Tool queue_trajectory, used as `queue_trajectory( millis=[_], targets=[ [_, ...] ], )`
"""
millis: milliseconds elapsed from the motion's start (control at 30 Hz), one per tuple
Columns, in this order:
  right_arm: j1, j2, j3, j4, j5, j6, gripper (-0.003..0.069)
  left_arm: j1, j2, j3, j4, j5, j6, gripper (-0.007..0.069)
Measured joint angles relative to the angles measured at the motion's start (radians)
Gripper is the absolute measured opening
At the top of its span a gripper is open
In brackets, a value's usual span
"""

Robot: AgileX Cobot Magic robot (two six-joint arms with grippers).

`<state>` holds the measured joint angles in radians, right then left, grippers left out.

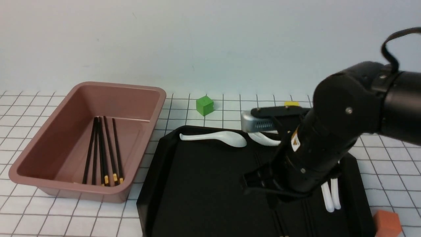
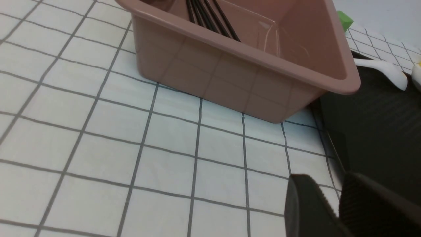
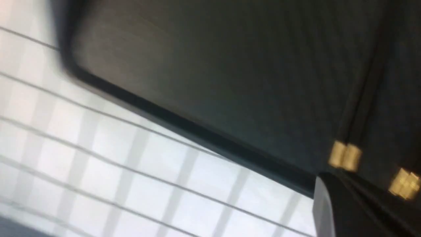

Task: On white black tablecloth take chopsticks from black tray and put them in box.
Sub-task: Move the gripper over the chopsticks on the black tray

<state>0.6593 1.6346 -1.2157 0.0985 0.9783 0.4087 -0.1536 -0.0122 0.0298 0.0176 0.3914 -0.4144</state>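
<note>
right pincer (image 1: 263, 189) shut | over tray (image 1: 197, 184) | line up across chopsticks (image 3: 345, 154) near banded ends, descend slow, pinch centred

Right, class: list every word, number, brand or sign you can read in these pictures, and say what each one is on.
No words, numbers or brands can be read in any view.
Sticker on the right arm: orange and white, with what looks like a dark warning triangle; any print is too small to read.
Box and tray: no print visible.
</note>
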Motion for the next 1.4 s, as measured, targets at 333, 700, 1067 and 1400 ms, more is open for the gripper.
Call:
queue_trajectory(
  millis=[333,700,1067,1400],
  targets=[
    [0.04,0.193,0.0,-0.09,-0.016,0.053,0.0191,0.0,0.0,0.0,0.0,0.0,0.0,0.0192],
    [0.028,0.24,-0.005,-0.163,-0.048,0.06,0.0381,0.0,0.0,0.0,0.0,0.0,0.0,0.0204],
    [-0.042,0.3,-0.008,-0.117,-0.085,0.083,0.0365,0.001,0.0,0.0,0.0,0.0,0.0,0.0216],
    [-0.042,0.342,-0.03,-0.084,-0.079,0.071,0.0223,0.001,0.0,0.0,0.0,0.0,0.0,0.0223]
  ],
)
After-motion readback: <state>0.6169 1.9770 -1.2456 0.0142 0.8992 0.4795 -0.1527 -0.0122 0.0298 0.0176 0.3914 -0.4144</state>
